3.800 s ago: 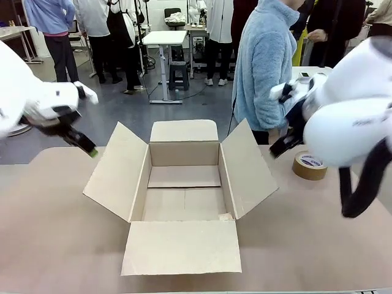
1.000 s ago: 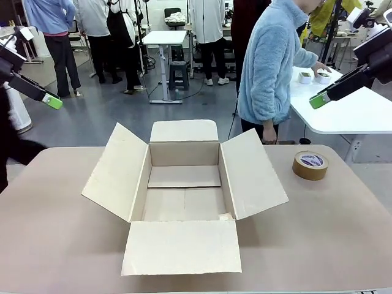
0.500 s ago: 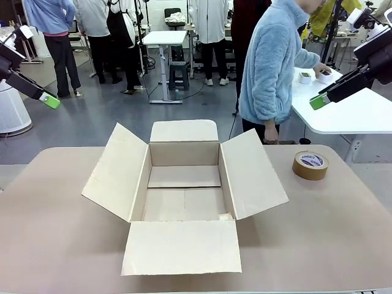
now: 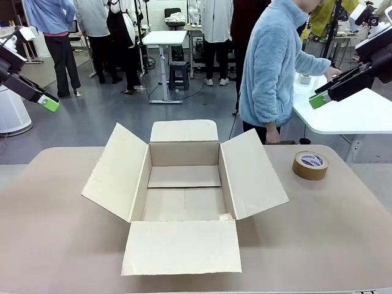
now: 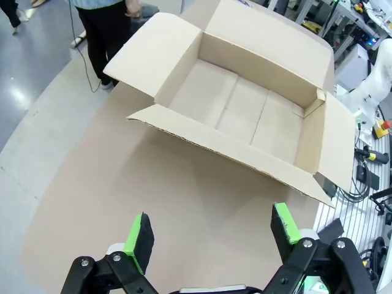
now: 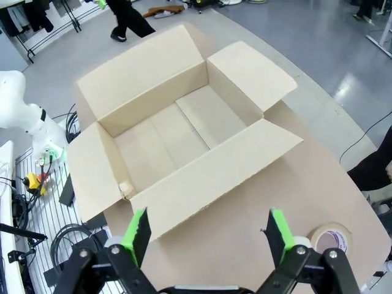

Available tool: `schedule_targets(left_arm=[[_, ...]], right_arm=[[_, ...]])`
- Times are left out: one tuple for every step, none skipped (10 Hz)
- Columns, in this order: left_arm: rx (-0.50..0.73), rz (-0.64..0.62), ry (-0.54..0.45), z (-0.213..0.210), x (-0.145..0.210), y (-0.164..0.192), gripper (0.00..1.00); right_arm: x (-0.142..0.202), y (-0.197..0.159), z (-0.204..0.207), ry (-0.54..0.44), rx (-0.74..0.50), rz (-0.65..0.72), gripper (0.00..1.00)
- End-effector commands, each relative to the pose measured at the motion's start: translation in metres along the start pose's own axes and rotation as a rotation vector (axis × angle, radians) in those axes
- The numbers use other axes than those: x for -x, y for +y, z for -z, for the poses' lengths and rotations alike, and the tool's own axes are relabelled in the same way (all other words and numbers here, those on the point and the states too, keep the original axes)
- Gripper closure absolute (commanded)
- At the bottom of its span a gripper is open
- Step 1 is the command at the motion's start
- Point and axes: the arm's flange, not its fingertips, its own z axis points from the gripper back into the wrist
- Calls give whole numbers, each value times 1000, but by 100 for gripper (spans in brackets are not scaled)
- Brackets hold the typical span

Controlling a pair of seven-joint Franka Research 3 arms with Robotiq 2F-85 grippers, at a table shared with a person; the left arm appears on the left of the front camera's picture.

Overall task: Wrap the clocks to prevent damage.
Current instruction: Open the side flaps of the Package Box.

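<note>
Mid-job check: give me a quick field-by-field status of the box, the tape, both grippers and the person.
box: cardboard box open at the centre of the table, all four flaps splayed out, nothing packed in it
tape: brown tape roll lying flat on the table, to the robot's right of the box, apart from it
left gripper: raised above the table, fingers open, holding nothing
right gripper: raised above the table, fingers open, holding nothing
person: at the far side, reaching toward a white side table
</note>
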Motion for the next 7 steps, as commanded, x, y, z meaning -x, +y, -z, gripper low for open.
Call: schedule_targets(left_arm=[[-28,-12,-3,-1,-2,2,0],[-28,-12,-3,-1,-2,2,0],[-5,-1,0,0,0,0,0],[15,51,-26,-2,4,-4,60],[16,71,-29,-4,7,-7,60],[19,79,-30,-5,8,-10,100],[33,83,-37,-5,6,-12,65]], right_arm=[[0,-2,0,8,16,12,0],[0,-2,0,8,16,12,0],[1,-1,-1,5,8,3,0],[5,6,-1,11,-12,-63,59],[6,11,-1,19,-13,-79,59],[7,13,-2,30,-1,-80,100],[6,13,-3,38,2,-80,63]])
